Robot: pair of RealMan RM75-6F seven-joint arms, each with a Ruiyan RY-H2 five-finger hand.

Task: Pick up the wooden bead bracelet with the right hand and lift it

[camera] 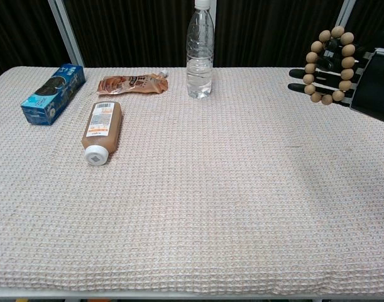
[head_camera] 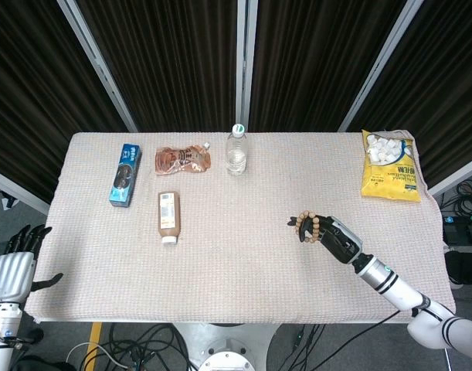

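Right hand [camera: 361, 78] held the bracelet [camera: 330, 63] clear of the cloth, above the right half of the table [head_camera: 243, 263]. In the chest view the bead loop hung around the dark fingers [camera: 301, 73], which pointed left, roughly level. The beads sat well above the weave; no bead touched the table. Whether the thumb pressed on the loop could not be told; the loop looked hooked over the fingers rather than pinched.

Left hand [head_camera: 15, 267] hung off the table's left edge, fingers apart, holding nothing.

Other items stood well apart from the working hand: bottle [camera: 200, 51] upright at the far middle, brown pouch [camera: 131, 83] and blue box [camera: 53, 94] far left, brown tube [camera: 100, 131] lying nearer, yellow bag [head_camera: 389, 165] at the far right corner.

Judgement: pick was done, the lift under way or nearly complete.

Notes for doing the lift well:
- Keep the fingers level or tipped slightly up. If the tips droop, the loop could slide off.
- Raise straight up and slowly. A swinging loop could walk toward the fingertips.
- Do not spread or relax the fingers while moving.
- Keep the wrist from rolling, which would tip the loop.
- Path overhead looked free; the bag was the nearest item and lay off to the side.
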